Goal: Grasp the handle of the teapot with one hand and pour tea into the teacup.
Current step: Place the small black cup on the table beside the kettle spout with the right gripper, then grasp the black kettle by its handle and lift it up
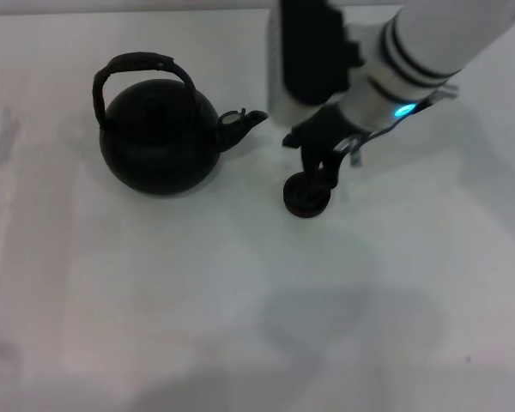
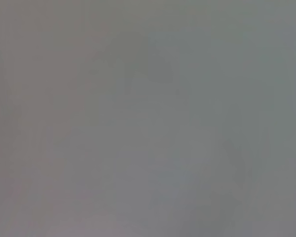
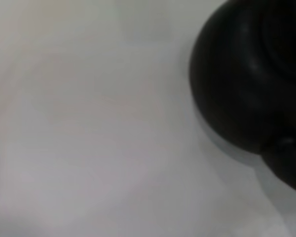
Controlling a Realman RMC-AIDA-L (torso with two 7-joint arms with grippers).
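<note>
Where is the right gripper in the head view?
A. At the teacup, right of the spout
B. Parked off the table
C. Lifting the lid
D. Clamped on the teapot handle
A: the right gripper is down at the teacup, which stands on the table just right of the teapot spout; the handle is untouched.
</note>
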